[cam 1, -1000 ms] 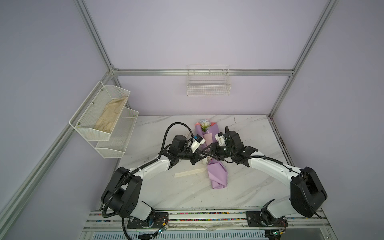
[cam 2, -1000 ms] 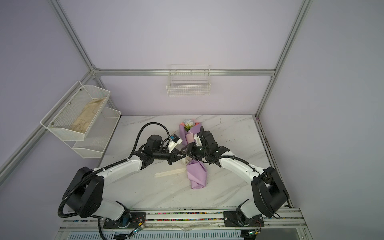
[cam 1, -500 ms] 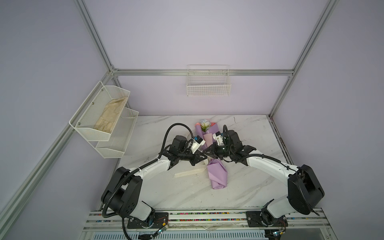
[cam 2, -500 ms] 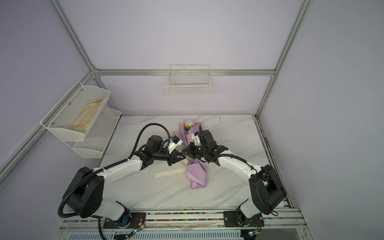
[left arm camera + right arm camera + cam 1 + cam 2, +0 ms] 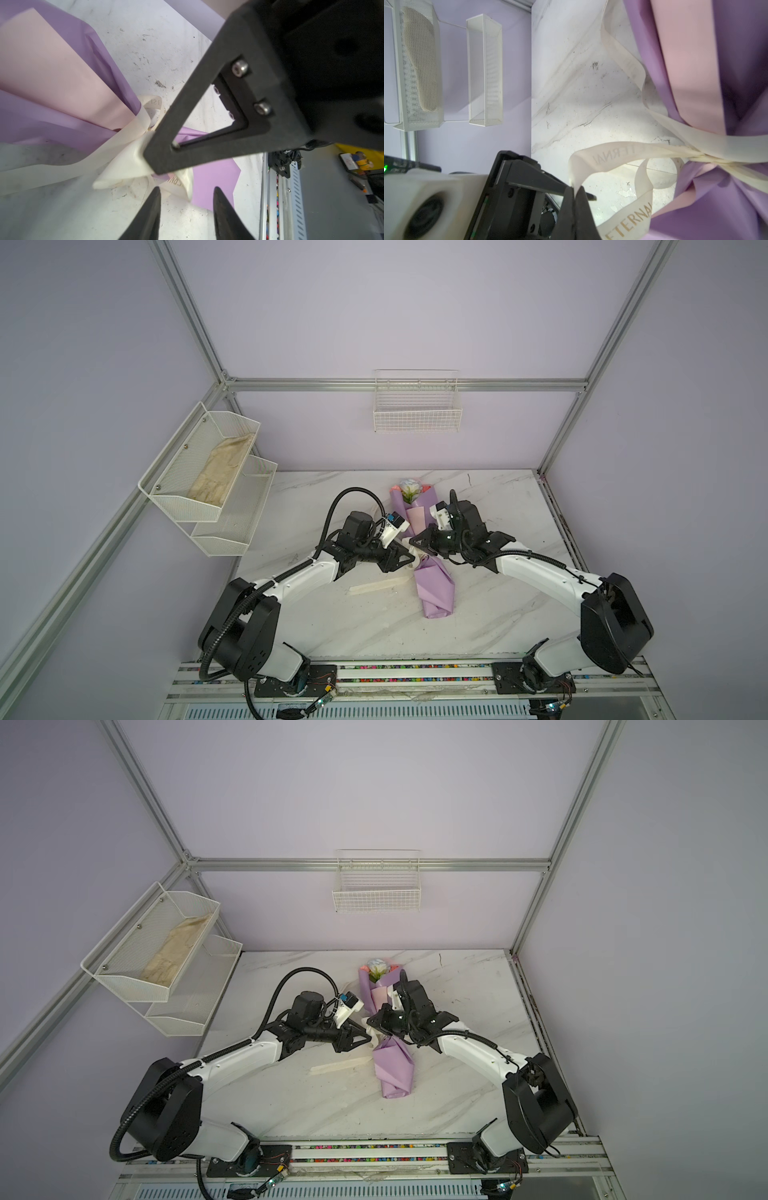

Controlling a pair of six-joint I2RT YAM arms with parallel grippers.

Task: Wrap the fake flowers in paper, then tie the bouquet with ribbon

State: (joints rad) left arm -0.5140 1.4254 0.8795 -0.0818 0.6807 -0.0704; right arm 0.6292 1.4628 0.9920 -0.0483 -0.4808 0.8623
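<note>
On the white table point(image 5: 498, 614), in the middle, lies the bouquet point(image 5: 434, 589), with its flowers point(image 5: 410, 489) pointing to the back wall. Both arms come in low from the front and bend toward each other. They meet at the thin waist of the bouquet. The left arm point(image 5: 303, 576) reaches in from the left and the right arm point(image 5: 536, 572) from the right. In both top views the tips are too small to tell how they stand. The left wrist view shows the left fingers point(image 5: 152, 214) apart with a gap, and nothing is between them. The right wrist view shows the right fingers point(image 5: 581, 205) pressed together on a fold of the cream ribbon point(image 5: 623, 153). That view also shows letters on the ribbon and a tight knot point(image 5: 708, 160) around the paper point(image 5: 695, 207). Only the top views show the flowers, pale blue-white and pink with green leaves. The paper is lilac outside and pink inside. One ribbon end point(image 5: 376, 585) lies flat on the table, left of the bouquet.
</note>
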